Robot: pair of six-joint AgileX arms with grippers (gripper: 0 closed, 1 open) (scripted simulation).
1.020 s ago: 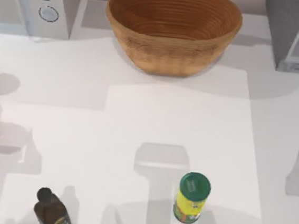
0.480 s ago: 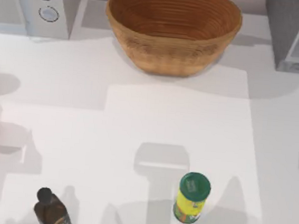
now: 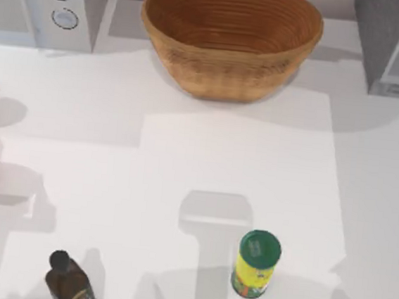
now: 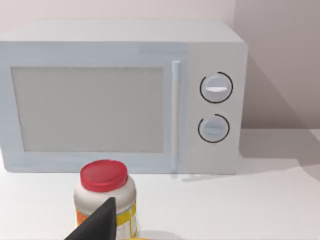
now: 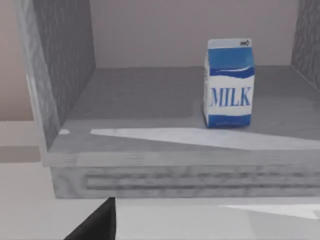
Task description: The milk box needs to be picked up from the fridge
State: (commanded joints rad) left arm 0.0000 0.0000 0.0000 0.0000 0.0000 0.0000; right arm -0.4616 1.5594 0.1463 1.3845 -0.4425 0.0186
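Milk box (image 5: 229, 83), small white carton with blue gabled top and "MILK" in blue: stands upright on the floor of the open fridge (image 5: 65, 85), a large dark grey speckled box-shaped cabinet, set back from its front lip. In the top view the fridge (image 3: 380, 40) sits at the far right corner of the white table (image 3: 184, 162), pale glassy door panel beside it. Right gripper: one dark fingertip (image 5: 97, 222) shows in the right wrist view, near side of the fridge's front lip; jaw state cannot be told. Left gripper: dark fingertip (image 4: 97, 225) in the left wrist view, just in front of a red-capped white jar (image 4: 105, 195); jaw state cannot be told. Behind the jar, light grey appliance with two round dials (image 4: 125, 95), far left. Woven brown basket (image 3: 230, 36) far centre. Green-lidded yellow can (image 3: 256, 263) near centre-right; dark brown bottle (image 3: 70, 282) near left.
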